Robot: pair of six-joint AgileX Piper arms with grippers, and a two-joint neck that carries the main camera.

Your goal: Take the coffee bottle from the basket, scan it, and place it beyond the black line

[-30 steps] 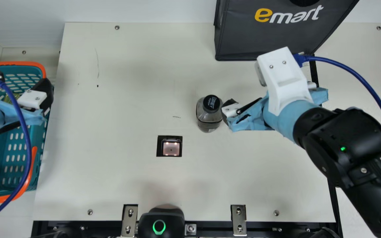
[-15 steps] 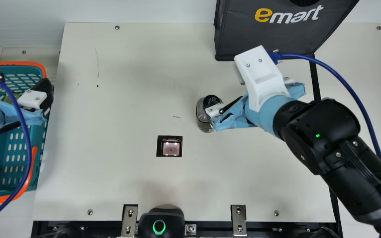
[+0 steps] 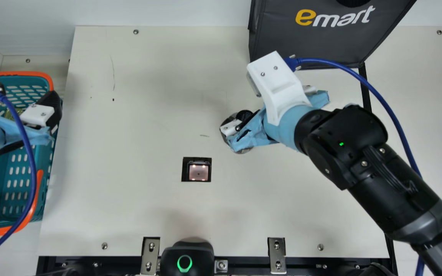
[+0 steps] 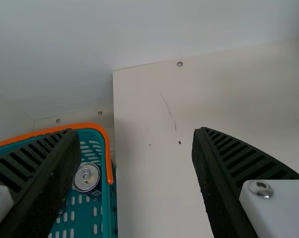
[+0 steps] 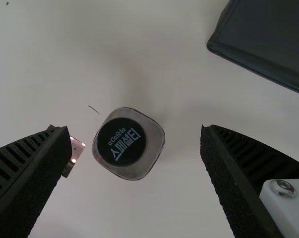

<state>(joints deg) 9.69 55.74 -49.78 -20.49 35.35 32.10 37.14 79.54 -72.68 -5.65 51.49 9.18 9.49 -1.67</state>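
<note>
Swung the right pincer [image 5: 135, 130] leftward in the main view since the earlier frame, in over the bottle [image 5: 120, 142]; kept the bottle and the left pincer [image 4: 132, 132] in place. Already have the bottle out of the basket [image 3: 17, 73], upright on the table [image 3: 129, 214] near the scan window [image 3: 198, 173]. Cannot tell whether scanned. Still need, judging by this, a grip, a scan if owed, then a carry beyond the black line [image 3: 364, 90]. Have the right pincer spread and aimed down, with the bottle between its fingers in the wrist view but ungripped, right arm slanting in from the main view's lower right. Have the left pincer spread too, empty, over the basket's edge
</note>
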